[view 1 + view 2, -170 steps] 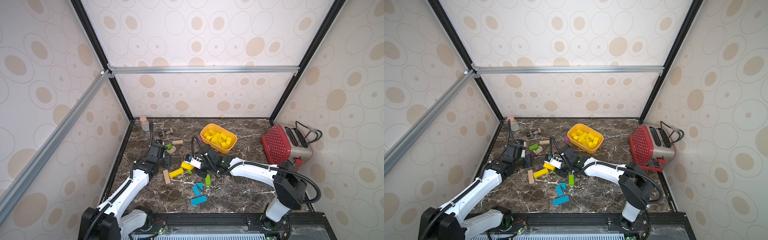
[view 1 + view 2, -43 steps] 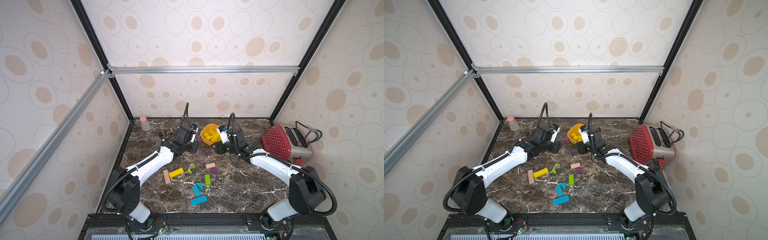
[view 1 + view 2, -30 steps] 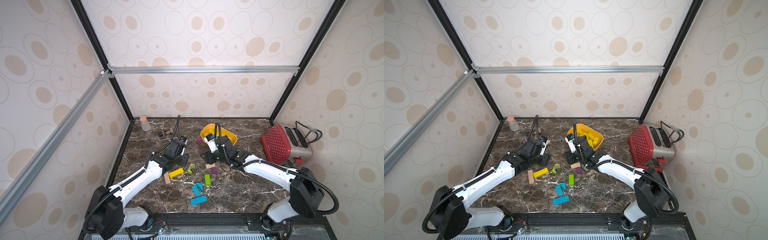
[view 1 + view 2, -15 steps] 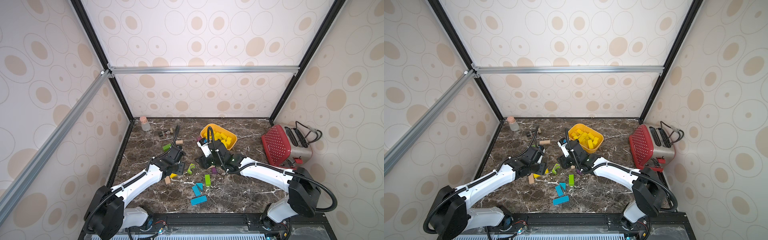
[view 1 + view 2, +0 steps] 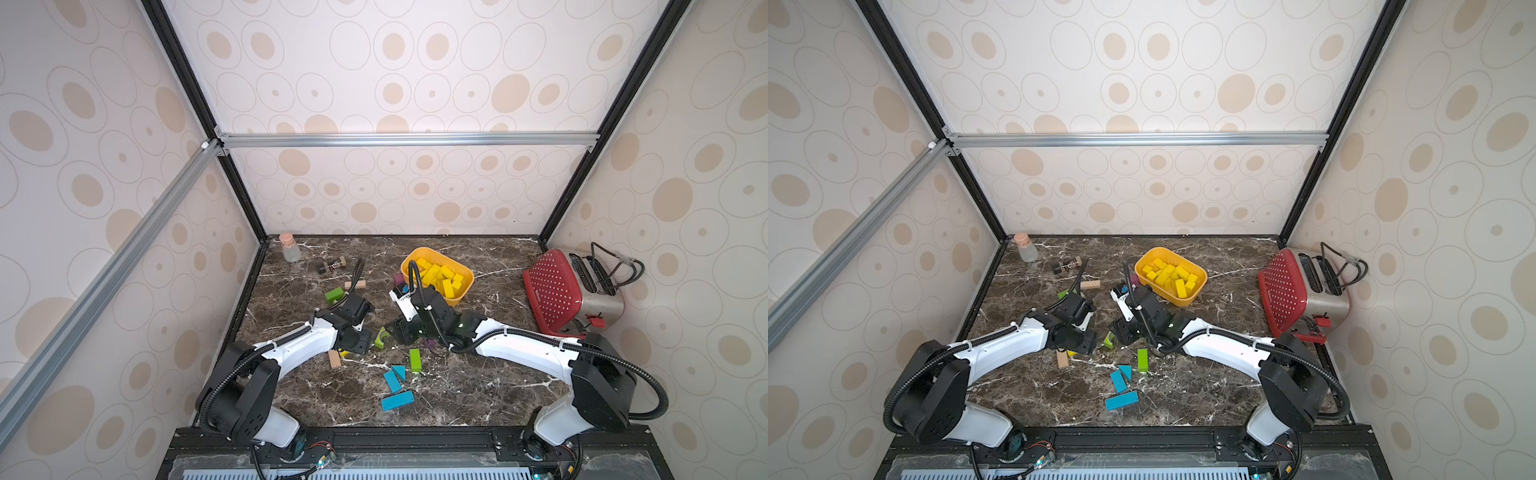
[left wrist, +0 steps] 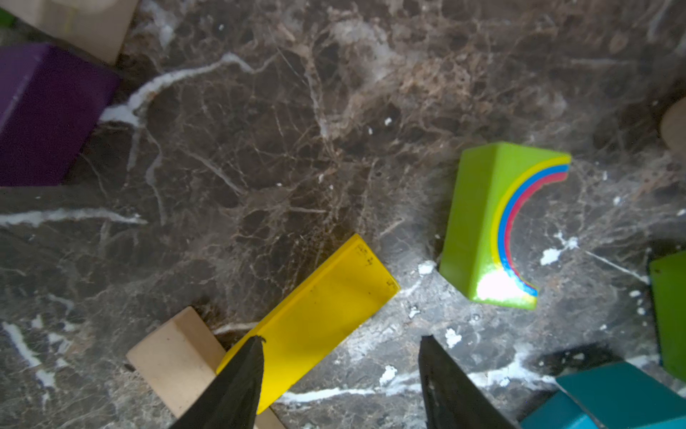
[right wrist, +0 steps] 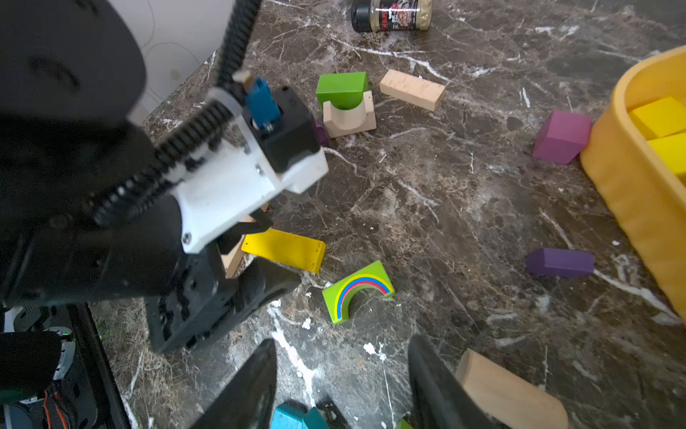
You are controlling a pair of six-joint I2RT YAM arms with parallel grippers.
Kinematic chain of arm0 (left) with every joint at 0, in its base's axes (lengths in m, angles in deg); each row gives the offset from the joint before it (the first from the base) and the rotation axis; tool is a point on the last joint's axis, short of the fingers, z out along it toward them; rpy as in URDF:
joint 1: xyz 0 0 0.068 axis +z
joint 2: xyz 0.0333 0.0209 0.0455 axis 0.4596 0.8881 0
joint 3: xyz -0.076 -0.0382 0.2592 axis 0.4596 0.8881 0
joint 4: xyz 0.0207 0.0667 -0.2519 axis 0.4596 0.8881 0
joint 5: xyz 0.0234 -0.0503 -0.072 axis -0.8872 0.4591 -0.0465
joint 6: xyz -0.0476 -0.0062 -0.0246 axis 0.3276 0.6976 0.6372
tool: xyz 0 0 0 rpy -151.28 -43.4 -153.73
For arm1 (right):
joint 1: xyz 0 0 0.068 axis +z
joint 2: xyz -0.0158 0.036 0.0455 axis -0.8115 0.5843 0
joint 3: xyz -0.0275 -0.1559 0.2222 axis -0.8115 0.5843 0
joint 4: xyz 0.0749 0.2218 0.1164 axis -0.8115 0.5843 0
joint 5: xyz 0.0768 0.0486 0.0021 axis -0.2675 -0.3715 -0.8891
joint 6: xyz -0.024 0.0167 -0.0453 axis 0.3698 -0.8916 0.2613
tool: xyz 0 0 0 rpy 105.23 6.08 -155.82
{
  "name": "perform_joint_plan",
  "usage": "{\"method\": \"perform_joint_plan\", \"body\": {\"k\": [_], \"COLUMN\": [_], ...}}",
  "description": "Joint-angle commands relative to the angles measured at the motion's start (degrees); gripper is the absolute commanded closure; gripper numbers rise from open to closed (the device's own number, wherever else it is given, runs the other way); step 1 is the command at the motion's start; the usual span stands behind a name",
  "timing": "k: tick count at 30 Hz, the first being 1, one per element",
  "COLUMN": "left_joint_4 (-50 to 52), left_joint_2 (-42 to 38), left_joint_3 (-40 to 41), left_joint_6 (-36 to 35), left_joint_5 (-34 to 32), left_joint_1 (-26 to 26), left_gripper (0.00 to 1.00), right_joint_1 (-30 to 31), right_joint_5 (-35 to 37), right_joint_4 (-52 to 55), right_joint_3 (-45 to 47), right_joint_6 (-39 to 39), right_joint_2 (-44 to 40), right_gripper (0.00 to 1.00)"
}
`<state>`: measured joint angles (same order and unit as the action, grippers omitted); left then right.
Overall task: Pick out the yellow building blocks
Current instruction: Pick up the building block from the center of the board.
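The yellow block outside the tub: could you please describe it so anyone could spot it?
On the marble table, find the left gripper, in front of the yellow tub. Under it lies a bar next to a tan block and a green rainbow arch: the only loose yellow one.

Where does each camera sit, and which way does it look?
Top views: high over the near edge, looking down on the marble table; left arm and right arm show.
Left wrist: on that arm, looking down at the yellow bar; open left pincer shows.
Right wrist: on that arm, looking across the table; open right pincer and left arm show.
Shared: both wrist views show the yellow bar and rainbow arch.
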<state>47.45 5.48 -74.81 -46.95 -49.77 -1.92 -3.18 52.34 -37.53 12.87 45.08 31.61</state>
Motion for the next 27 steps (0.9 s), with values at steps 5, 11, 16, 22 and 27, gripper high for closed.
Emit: {"method": "perform_joint_plan", "body": {"k": [5, 11, 16, 22, 27], "left_joint_4": [1.1, 1.2, 1.8, 1.9, 1.7], "left_joint_2": [2.3, 3.9, 5.1, 5.2, 6.3], "left_joint_3": [-2.8, -3.3, -3.9, -4.0, -4.3], "left_joint_6": [-2.6, -3.3, -3.5, -3.7, -3.6], "left_joint_5": [2.1, 2.8, 3.7, 4.6, 6.0], "left_joint_1": [2.2, 2.2, 2.2, 2.1, 2.2], "left_gripper": [0.35, 0.38, 0.45, 0.54, 0.61], "right_joint_1": [1.3, 3.6, 5.0, 5.4, 5.4], "right_joint_5": [-1.8, -1.9, -1.8, -0.4, 0.5], "right_joint_4": [0.4, -2.3, -3.0, -3.9, -3.4], "right_joint_3": [3.9, 6.5, 5.8, 5.9, 5.9], "right_joint_6": [-2.7, -4.7, -5.2, -4.9, -4.0], "right_joint_2": [-1.1, -1.2, 0.3, 0.2, -0.4], "right_gripper": [0.42, 0.43, 0.44, 0.44, 0.44]}}
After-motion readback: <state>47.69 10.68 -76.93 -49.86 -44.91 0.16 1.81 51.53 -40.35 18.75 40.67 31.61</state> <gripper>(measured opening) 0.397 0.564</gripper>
